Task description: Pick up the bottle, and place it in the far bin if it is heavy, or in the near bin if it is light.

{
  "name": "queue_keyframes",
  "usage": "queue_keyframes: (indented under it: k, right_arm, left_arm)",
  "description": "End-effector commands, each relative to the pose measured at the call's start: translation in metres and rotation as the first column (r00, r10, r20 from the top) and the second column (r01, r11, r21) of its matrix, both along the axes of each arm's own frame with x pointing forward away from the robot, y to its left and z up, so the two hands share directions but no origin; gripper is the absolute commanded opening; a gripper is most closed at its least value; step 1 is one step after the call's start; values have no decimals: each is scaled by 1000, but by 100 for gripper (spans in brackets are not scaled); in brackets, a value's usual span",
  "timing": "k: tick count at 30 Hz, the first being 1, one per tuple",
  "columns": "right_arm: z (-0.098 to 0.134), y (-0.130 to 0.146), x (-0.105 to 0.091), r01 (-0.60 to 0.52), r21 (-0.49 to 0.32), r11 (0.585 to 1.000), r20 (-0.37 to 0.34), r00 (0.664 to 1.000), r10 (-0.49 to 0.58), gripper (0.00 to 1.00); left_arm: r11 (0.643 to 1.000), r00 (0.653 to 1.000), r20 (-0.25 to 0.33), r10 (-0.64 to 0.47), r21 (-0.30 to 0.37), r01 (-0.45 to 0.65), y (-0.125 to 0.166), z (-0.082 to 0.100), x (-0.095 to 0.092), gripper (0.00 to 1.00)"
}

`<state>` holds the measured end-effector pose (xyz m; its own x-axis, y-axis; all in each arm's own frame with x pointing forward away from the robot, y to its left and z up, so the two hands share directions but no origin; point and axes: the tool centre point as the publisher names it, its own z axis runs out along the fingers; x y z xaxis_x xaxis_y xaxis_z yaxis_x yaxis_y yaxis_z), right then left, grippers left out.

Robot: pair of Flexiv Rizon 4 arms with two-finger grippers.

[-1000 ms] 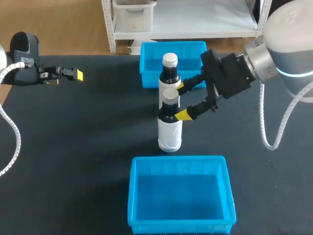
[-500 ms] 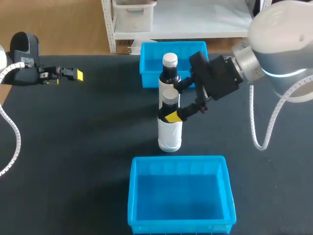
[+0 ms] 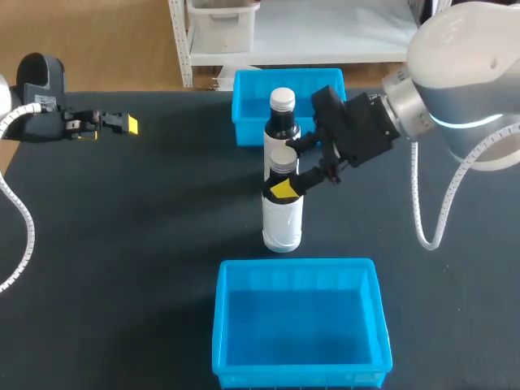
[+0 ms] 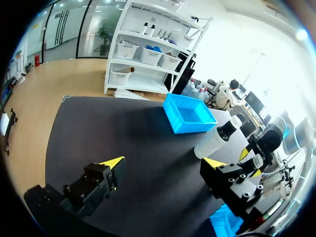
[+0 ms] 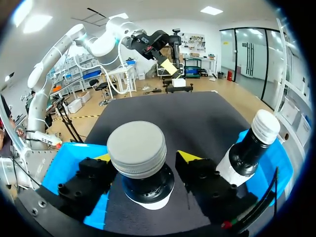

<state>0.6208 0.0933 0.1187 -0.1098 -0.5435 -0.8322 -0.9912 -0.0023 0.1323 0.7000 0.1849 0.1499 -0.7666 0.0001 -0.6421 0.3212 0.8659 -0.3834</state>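
Bottle: the nearer bottle [image 3: 282, 213] is standing upright on the counter [image 3: 146, 227], between the two bins, with its cap on.
Second bottle: another bottle [image 3: 281, 122] is standing just behind it, in front of the far bin [image 3: 248, 85].
Right gripper: the right gripper [image 3: 289, 166] is straddling the nearer bottle's neck just under the cap. Its fingers [image 5: 195, 165] are sitting apart, one on each side, and do not seem to be pressing on it.
Bins: the far bin and the near bin [image 3: 223, 325] are both showing bare blue floors.
Left gripper: the left gripper [image 3: 122, 123] is hanging well apart at the counter's far left, with its fingers spread and nothing between them.
Progress: the task is looking to be at the approach stage. Closing on the neck, lifting, judging the weight and choosing a bin are all remaining.
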Motion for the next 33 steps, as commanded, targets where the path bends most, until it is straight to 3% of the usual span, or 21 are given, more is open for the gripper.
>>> queue_keyframes:
  k: [1,3,10,13,14,24,33]
  right_arm:
    - [-1,1,-1,1,2,1000,1,1000,-1,52]
    - [-2,1,-1,0,3,1000,0,1000,0,53]
    - [-3,1,-1,-3,6,1000,0,1000,3,39]
    - [-2,1,-2,-4,7,1000,2,1000,4,2]
    - [-2,1,-3,-4,6,1000,3,1000,4,0]
    - [14,-7,-4,10,-3,1000,26,1000,-10,0]
    - [46,-19,0,19,-9,1000,57,998,-19,0]
  left_arm:
    - [1000,1000,0,0,0,0,0,0,0,100]
    - [1000,1000,0,0,0,0,0,0,0,100]
    - [1000,1000,0,0,0,0,0,0,0,100]
    - [1000,1000,0,0,0,0,0,0,0,100]
    - [1000,1000,0,0,0,0,0,0,0,100]
    - [1000,1000,0,0,0,0,0,0,0,100]
    - [1000,1000,0,0,0,0,0,0,0,100]
